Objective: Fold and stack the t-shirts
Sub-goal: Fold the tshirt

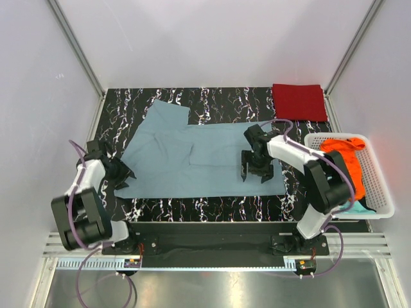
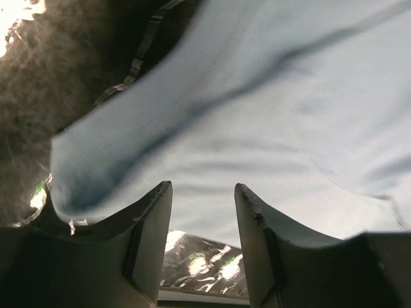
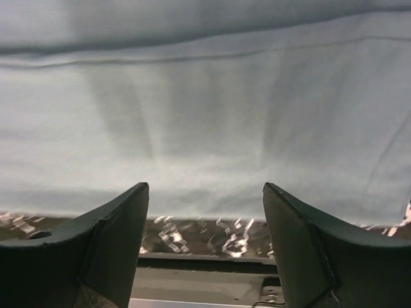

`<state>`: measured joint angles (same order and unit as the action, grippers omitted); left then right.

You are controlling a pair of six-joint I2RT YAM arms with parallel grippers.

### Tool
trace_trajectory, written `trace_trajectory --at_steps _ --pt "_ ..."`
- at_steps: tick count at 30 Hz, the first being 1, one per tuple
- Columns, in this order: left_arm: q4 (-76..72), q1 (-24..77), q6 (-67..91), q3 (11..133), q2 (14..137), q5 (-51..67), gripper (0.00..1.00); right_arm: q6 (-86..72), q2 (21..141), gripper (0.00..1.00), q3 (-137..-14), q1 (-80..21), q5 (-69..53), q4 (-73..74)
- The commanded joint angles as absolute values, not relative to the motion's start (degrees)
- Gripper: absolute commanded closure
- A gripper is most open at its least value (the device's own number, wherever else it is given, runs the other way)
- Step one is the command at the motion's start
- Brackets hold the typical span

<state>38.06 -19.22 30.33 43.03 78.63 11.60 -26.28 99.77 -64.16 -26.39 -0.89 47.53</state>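
Note:
A dusty grey-blue t-shirt (image 1: pixel 192 160) lies with its front side folded over on the black marbled table (image 1: pixel 205 208). My left gripper (image 1: pixel 122 173) sits low at the shirt's left edge. In the left wrist view it (image 2: pixel 203 186) is open, the cloth (image 2: pixel 270 128) lying just beyond its tips and table showing in the gap. My right gripper (image 1: pixel 257 170) hangs over the shirt's right part, near its front edge. In the right wrist view it (image 3: pixel 205 186) is wide open and empty above the cloth (image 3: pixel 205 115). A folded dark red t-shirt (image 1: pixel 298 101) rests at the back right corner.
A white slatted basket (image 1: pixel 334 135) stands at the right edge of the table, holding a bright orange t-shirt (image 1: pixel 347 160) and a bit of teal cloth (image 1: pixel 359 206). White walls with metal posts close in the back and both sides.

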Motion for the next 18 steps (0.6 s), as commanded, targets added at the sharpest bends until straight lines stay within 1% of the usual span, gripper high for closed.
trace_trajectory --at_steps 1,3,5,6,9,10,11,13,15,18 --pt "40.1 -16.4 32.3 44.0 71.6 8.9 0.51 -30.8 91.4 0.22 -67.1 -28.3 -3.2 47.4" --pt "39.3 -16.6 33.2 42.5 73.4 7.9 0.51 -33.6 91.7 0.24 -67.6 -28.7 -5.8 46.8" --pt "38.8 -17.7 33.3 42.2 75.8 8.4 0.51 -36.8 91.7 0.3 -65.3 -28.8 -6.9 44.6" --pt "38.8 -18.0 33.5 41.8 76.7 8.9 0.51 -37.7 91.5 0.51 -64.0 -28.5 -6.5 44.2" --pt "37.8 -19.6 33.2 41.6 77.9 9.2 0.52 -38.7 90.4 0.72 -59.3 -27.5 -4.2 43.5" --pt "37.7 -19.9 32.9 41.9 77.9 9.1 0.52 -38.7 90.0 0.83 -57.0 -27.0 -2.9 43.2" --pt "37.7 -20.3 32.5 42.2 77.7 8.7 0.52 -38.4 89.3 0.89 -55.9 -26.4 -2.2 42.9" --pt "37.9 -20.6 32.2 42.6 77.5 8.7 0.53 -38.0 88.7 0.97 -53.5 -24.2 -1.2 42.5" --pt "37.9 -20.7 32.3 42.5 77.3 8.7 0.53 -37.6 87.7 0.99 -52.6 -23.0 -1.8 42.0" --pt "38.1 -20.7 32.7 41.9 77.3 8.1 0.53 -38.6 86.1 0.99 -51.0 -22.0 -1.4 42.0"
